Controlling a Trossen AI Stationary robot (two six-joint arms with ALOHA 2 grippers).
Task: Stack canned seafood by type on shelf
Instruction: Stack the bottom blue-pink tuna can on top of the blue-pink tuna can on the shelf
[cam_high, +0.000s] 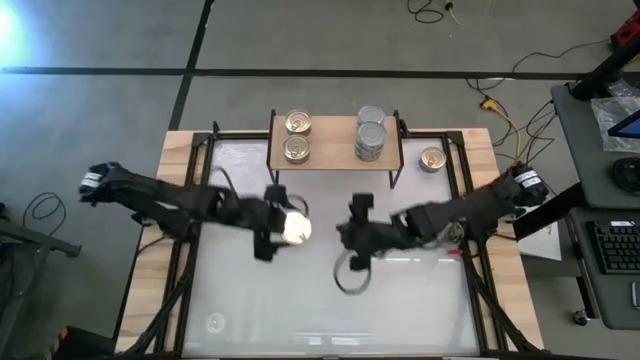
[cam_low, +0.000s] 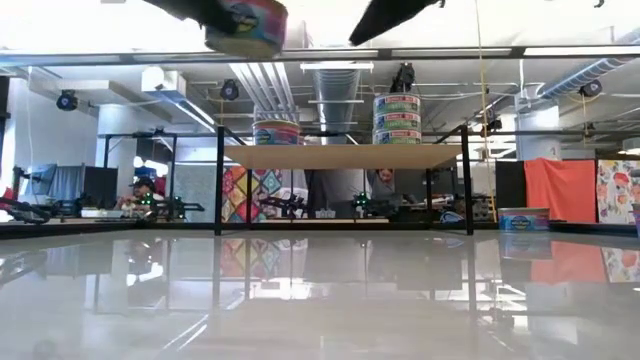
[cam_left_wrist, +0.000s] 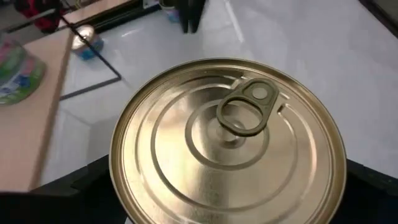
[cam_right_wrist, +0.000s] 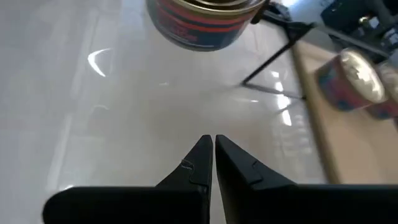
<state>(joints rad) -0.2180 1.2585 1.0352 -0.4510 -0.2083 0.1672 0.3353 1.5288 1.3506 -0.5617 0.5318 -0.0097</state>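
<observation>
We see the table (cam_high: 190, 150) first, then the shelf (cam_high: 335, 150) at its far edge, straight ahead of both arms. On the shelf, gold-lid cans (cam_high: 297, 135) sit on the left half and a stack of silver-lid cans (cam_high: 370, 135) on the right half; one more loose can (cam_high: 432, 158) rests on the table just beside the shelf's right end.

The left gripper (cam_high: 285, 226) is spread wide around a gold-lid can (cam_left_wrist: 227, 143), pull ring up, carried well above the tabletop. We judge this the carry step. The gold group lies ahead of this gripper and slightly to its right, so the move is forward and up onto that left half, with the can's axis kept upright. The left arm is the nearer one to that group.

The right gripper (cam_right_wrist: 210, 155) is empty with fingers pressed together, moving over mid-table beside the left gripper.
</observation>
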